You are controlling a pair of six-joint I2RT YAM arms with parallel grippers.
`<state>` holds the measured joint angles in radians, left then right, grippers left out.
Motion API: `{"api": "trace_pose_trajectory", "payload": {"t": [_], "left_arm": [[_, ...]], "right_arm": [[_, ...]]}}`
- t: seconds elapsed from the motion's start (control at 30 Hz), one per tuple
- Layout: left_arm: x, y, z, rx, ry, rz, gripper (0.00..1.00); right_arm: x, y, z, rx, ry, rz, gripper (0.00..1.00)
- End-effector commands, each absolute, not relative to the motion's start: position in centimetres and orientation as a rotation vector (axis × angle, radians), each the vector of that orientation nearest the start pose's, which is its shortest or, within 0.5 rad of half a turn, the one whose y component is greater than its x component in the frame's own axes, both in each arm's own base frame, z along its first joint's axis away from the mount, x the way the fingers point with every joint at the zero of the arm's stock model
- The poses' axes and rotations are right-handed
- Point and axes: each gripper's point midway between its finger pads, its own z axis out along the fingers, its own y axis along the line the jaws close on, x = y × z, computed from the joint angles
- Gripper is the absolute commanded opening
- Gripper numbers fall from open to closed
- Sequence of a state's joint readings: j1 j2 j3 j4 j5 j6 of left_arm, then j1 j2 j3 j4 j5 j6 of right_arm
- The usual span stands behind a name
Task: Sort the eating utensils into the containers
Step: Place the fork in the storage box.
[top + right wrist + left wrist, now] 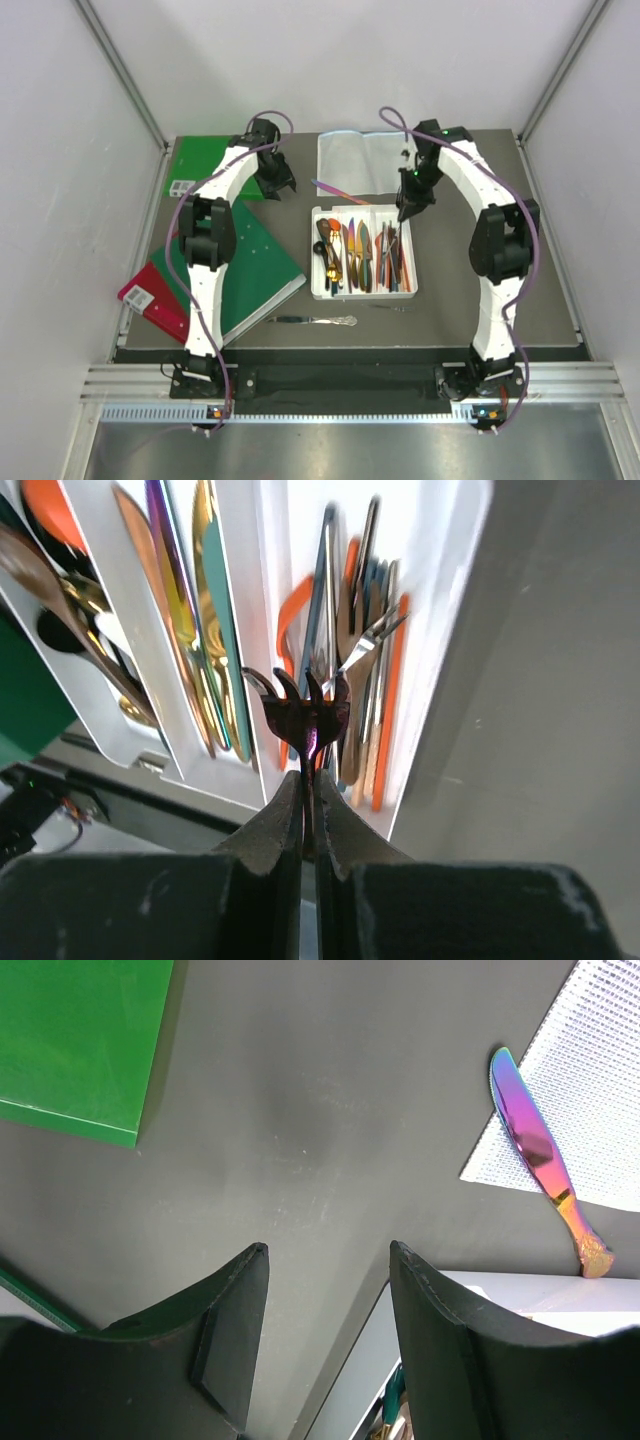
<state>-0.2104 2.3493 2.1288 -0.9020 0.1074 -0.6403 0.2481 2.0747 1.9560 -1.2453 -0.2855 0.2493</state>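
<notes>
Dark grey desk [480, 300] seen from above. Flat green books [255, 265] lie across its left side, and one of them overlaps a red book [145, 295]. A pale mesh sheet [360, 160] lies at the far middle.

Just in front of the sheet sits a white tray [364, 295], divided into long narrow compartments. The left compartment holds spoons. The middle one holds knives in gold, orange and teal. The right one holds orange and silver forks and sticks.

The left gripper [328, 1250] hangs over bare desk between the green books and the mesh sheet. Its fingers are spread apart and hold nothing.

The right gripper [308, 780] hangs over the far end of the tray's right compartment. Its fingers are pressed together, pinching a dark purple fork [307, 712] just behind the head, with the tines pointing toward the forks below.

An iridescent knife [540, 1155] lies by the tray's far edge, its blade resting on the mesh sheet. A silver knife [312, 320] lies alone on the desk, near the tray's front left corner.
</notes>
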Motion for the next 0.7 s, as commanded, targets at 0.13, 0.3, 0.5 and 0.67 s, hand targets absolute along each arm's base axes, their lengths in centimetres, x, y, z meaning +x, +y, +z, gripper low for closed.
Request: {"api": "trace_pose_trajectory", "payload": {"t": [0.13, 0.3, 0.5, 0.67], "left_arm": [[51.8, -15.3, 7.9, -0.529, 2.675, -0.386, 0.57], [51.7, -15.1, 7.9, -0.531, 2.677, -0.378, 0.57], [51.7, -15.2, 8.0, -0.534, 2.673, -0.385, 0.57], [51.9, -15.2, 8.3, -0.536, 2.665, -0.387, 0.57]], "right_arm": [[34.7, 18.5, 8.8, -0.138, 3.128, 0.553, 0.00], [34.5, 18.9, 6.6, -0.103, 3.147, 0.554, 0.00], [33.9, 18.4, 5.2, -0.109, 3.188, 0.516, 0.02], [33.9, 18.2, 5.6, -0.125, 3.178, 0.511, 0.18]]}}
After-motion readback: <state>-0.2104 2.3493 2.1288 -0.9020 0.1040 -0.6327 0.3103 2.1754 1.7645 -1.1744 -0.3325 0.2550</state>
